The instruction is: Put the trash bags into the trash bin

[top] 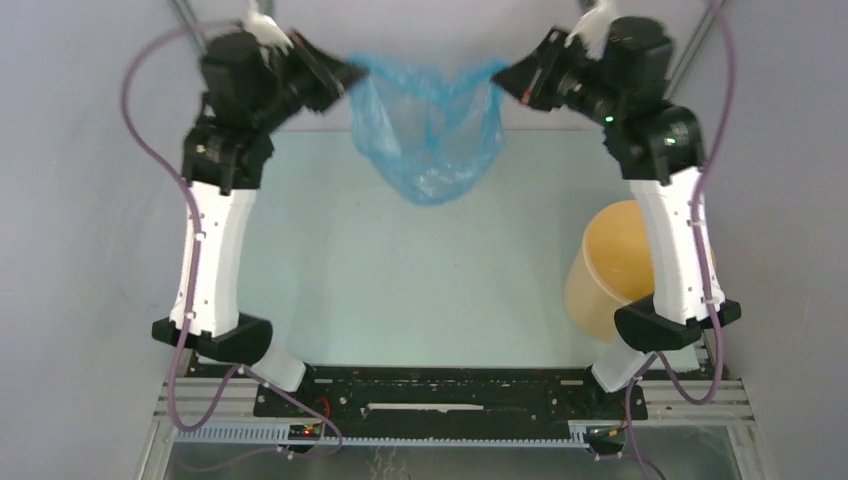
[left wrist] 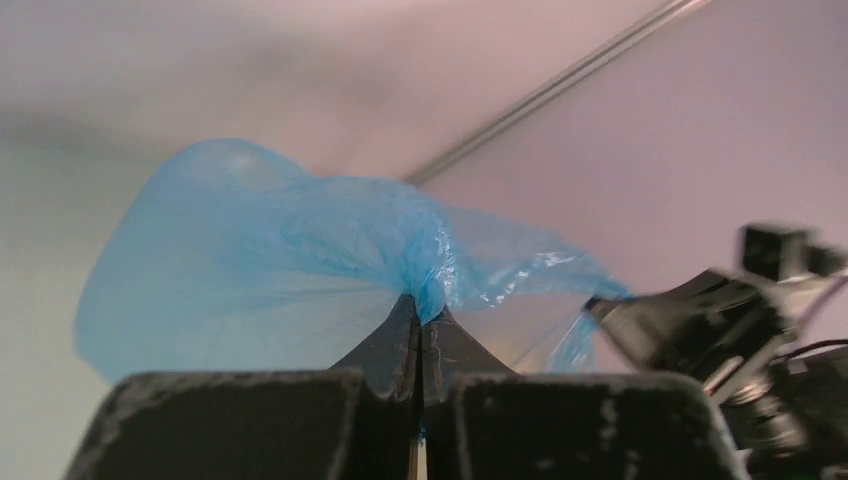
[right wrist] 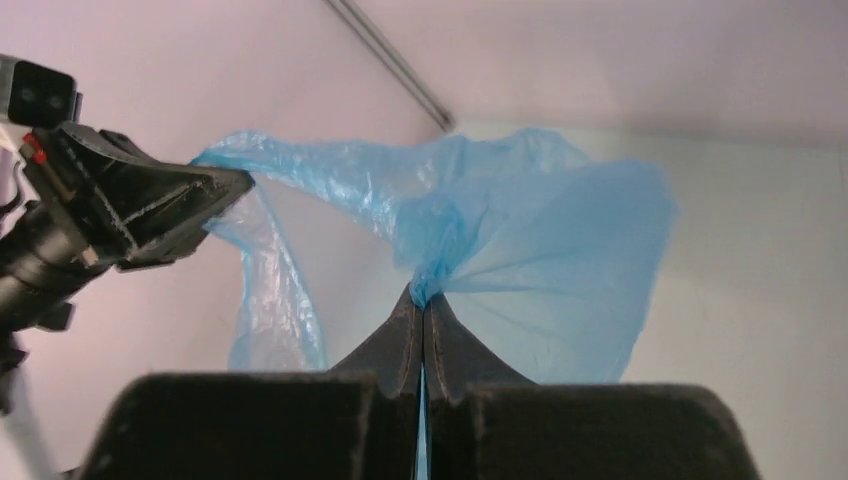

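The light-blue trash bag (top: 428,130) hangs in the air at the far middle of the table, stretched between both grippers. My left gripper (top: 358,70) is shut on its left edge; in the left wrist view the film (left wrist: 300,260) bunches at my closed tips (left wrist: 420,305). My right gripper (top: 497,73) is shut on its right edge; in the right wrist view the film (right wrist: 540,240) fans out from my tips (right wrist: 421,295). The tan trash bin (top: 608,268) stands at the right, partly hidden behind my right arm, well apart from the bag.
The pale table (top: 400,290) lies below the bag. Grey walls close in the back and sides. The other gripper shows in each wrist view: the right one (left wrist: 690,310) and the left one (right wrist: 150,205).
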